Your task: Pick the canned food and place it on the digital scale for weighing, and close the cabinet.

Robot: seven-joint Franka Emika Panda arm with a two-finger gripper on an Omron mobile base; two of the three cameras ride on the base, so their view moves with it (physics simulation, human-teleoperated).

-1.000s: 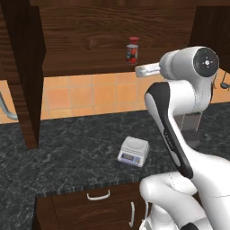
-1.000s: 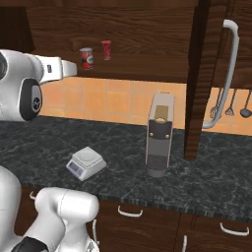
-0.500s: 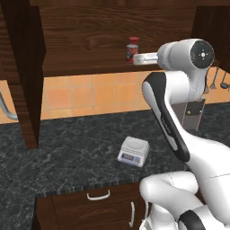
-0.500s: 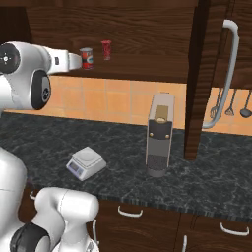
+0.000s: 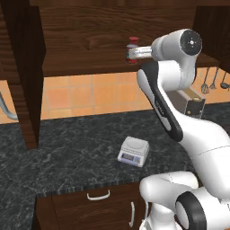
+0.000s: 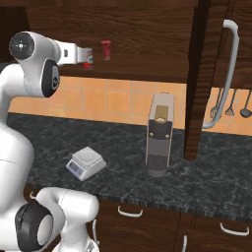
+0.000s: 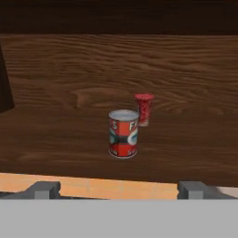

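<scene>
Swinging up toward the cabinet [image 5: 90, 40] shelf, the gripper [image 7: 118, 188] now faces the canned food [image 7: 123, 133], jaws spread wide and empty, ready to reach in.

Kitchen: dark stone counter [image 6: 206, 172], coffee machine [image 6: 160, 134], hanging utensils [image 6: 231, 106].

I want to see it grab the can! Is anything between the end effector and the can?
No. In the hand view, bare wooden shelf lies between the open end effector and the canned food. The red cup stands behind.
</scene>
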